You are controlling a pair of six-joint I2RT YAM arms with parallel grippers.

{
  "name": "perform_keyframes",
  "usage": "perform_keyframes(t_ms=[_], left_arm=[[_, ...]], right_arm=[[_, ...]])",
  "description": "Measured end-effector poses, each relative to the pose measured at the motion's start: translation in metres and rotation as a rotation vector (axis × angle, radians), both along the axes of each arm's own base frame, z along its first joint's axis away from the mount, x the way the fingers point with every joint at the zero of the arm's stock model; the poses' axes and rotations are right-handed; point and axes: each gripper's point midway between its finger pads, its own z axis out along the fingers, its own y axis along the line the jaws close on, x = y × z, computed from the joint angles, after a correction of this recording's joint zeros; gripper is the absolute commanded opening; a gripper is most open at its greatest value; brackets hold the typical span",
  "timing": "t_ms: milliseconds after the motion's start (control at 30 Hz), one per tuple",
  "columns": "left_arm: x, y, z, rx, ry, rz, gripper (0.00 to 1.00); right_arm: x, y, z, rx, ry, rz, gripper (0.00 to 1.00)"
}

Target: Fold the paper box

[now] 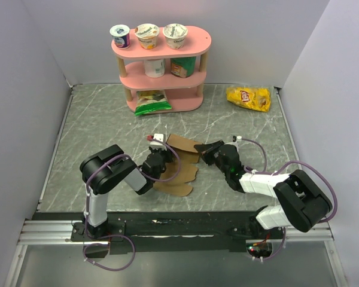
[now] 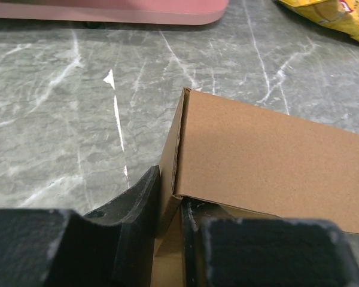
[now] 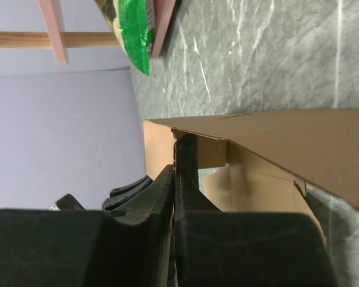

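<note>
The yellow chip bag [image 1: 249,98], lying right of the pink shelf [image 1: 204,42], carries a red Lay's logo. Three cups [image 1: 147,34] stand on the shelf's top tier. Their labels are too small to read, as is the print on the green bag [image 1: 152,103] at its foot.

The paper box [image 1: 180,173], plain brown and unmarked, sits on the table [image 1: 107,119] in front of the shelf, between the two arms. It is partly raised, with flaps still flat on the near side.

The left pincer [image 2: 169,206] pinches an upright wall of the box near a corner, one finger outside and one inside. The right pincer [image 3: 178,173] is pressed together beside a thin cardboard edge at the box's other side. Its wrist view cuts off most of the box, and the inside is lit.
</note>
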Motion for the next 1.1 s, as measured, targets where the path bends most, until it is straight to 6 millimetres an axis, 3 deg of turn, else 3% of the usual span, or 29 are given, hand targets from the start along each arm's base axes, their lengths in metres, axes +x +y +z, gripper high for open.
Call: perform_keyframes(t_ms=[1100], left_arm=[[-0.004, 0.011, 0.008, 0.056, -0.042, 0.162, 0.15]], right_arm=[[0.002, 0.002, 0.007, 0.009, -0.016, 0.001, 0.00]])
